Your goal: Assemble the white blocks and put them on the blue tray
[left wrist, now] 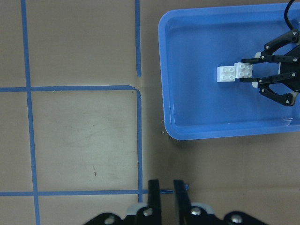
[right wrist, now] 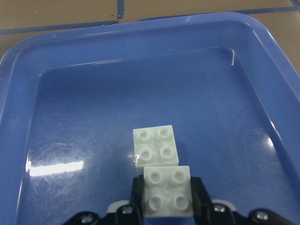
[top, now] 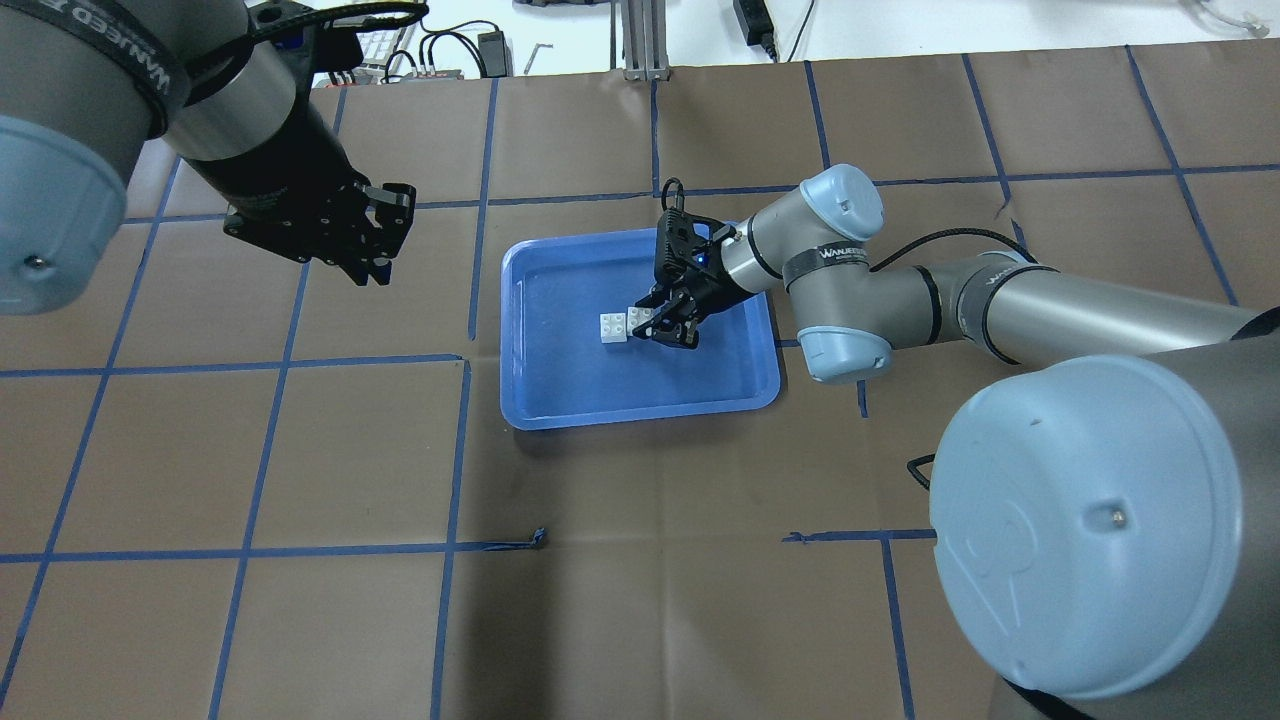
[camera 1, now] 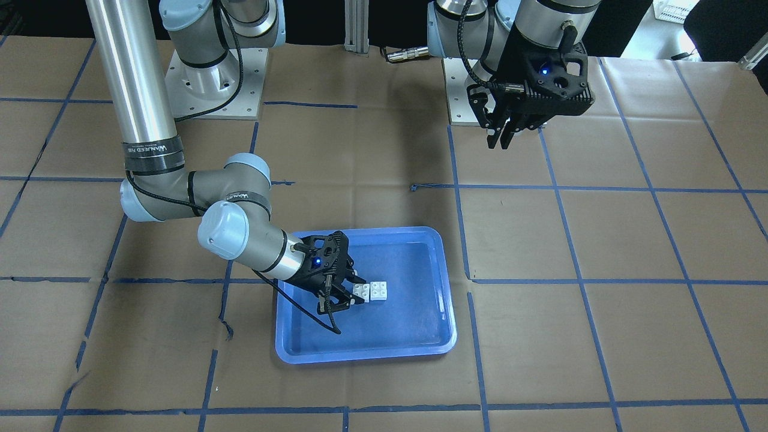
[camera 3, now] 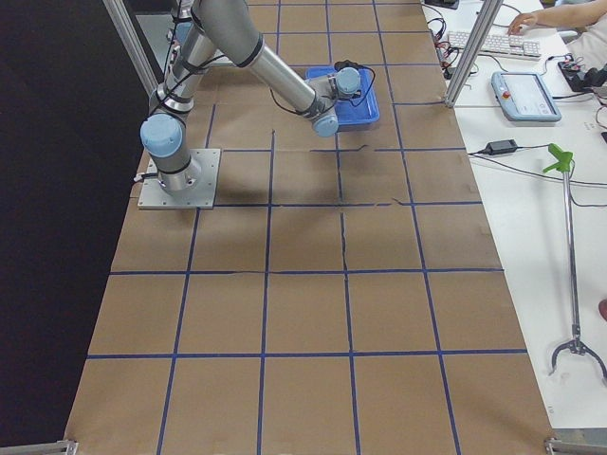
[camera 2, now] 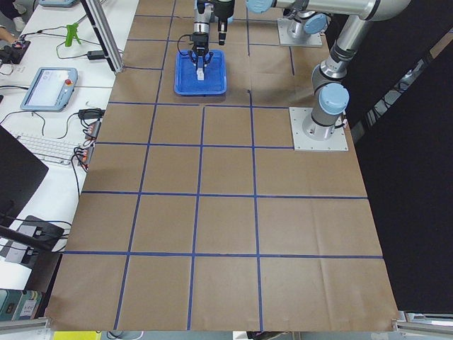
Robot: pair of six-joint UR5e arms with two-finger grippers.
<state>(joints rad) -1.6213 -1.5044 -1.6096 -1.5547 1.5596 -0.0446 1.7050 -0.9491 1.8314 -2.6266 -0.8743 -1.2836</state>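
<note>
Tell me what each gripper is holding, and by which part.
Right gripper clamps the white blocks by one block's sides; left gripper holds nothing.

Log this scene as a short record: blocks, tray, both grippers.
blocks: two, white, studs up, touching, on the tray floor
tray: blue, holds only the blocks
right gripper: low inside the tray, jaws closed on one block
left gripper: raised, well away from the tray, jaws nearly together, empty
</note>
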